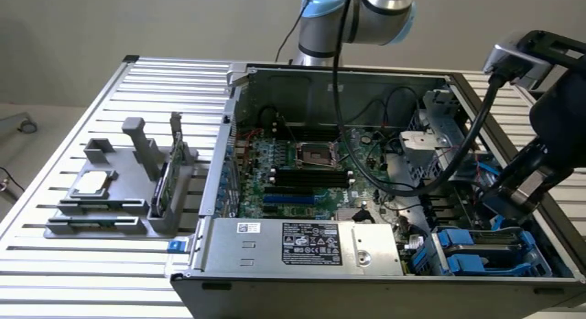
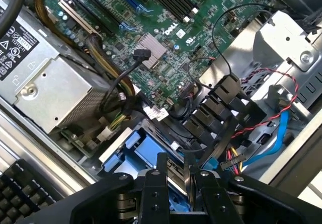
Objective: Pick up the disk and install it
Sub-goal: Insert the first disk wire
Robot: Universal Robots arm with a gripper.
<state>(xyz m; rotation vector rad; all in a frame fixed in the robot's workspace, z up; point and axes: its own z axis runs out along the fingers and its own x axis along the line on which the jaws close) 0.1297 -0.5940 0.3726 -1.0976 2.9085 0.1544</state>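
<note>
Gripper (image 1: 506, 208) (image 2: 177, 176) is hanging low inside the open computer case (image 1: 339, 71), at the corner on the exterior view's lower right, next to the power supply (image 1: 302, 243) (image 2: 45, 88). The disk (image 1: 481, 254) (image 2: 148, 151), with its blue rails, is sitting in the drive bay right under the gripper. Blue plastic is showing in the claw's gap in the wrist view, but I can't tell if it's clamping or just hovering. Motherboard (image 1: 302, 168) (image 2: 151, 32) is lying exposed beside the bay.
</note>
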